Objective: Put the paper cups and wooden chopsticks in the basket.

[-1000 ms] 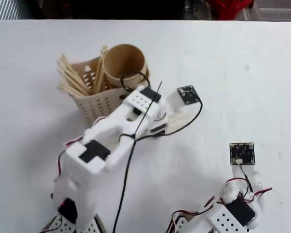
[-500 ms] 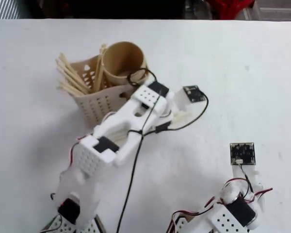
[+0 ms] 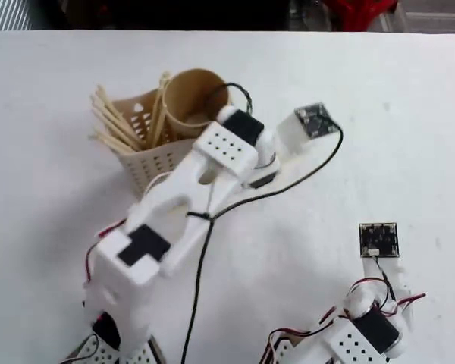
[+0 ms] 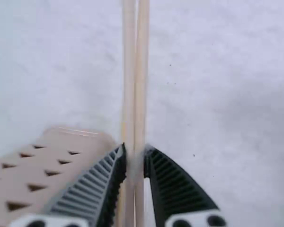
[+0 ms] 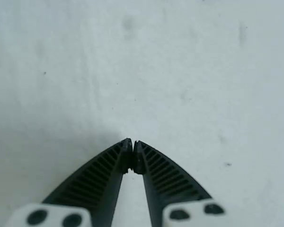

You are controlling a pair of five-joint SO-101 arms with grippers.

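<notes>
A beige perforated basket (image 3: pixel 155 161) stands at the back left of the table. Several wooden chopsticks (image 3: pixel 115 125) lean in its left side, and a brown paper cup (image 3: pixel 191 95) stands in its right side. My left arm (image 3: pixel 227 148) hangs over the basket's right edge. My left gripper (image 4: pixel 134 150) is shut on a pair of wooden chopsticks (image 4: pixel 135 71) that point away over the white table, with a basket corner (image 4: pixel 38 163) beside one finger. My right gripper (image 5: pixel 132 144) is shut on nothing, low over the table.
The right arm (image 3: pixel 364 334) rests at the front right edge, its camera board (image 3: pixel 378 239) facing up. A black cable (image 3: pixel 201 273) runs along the left arm. White table (image 3: pixel 394 114) spreads to the right and behind.
The left arm has swung its wrist toward the back right and risen beside the basket, with the chopsticks in its gripper. The right arm has kept still.
</notes>
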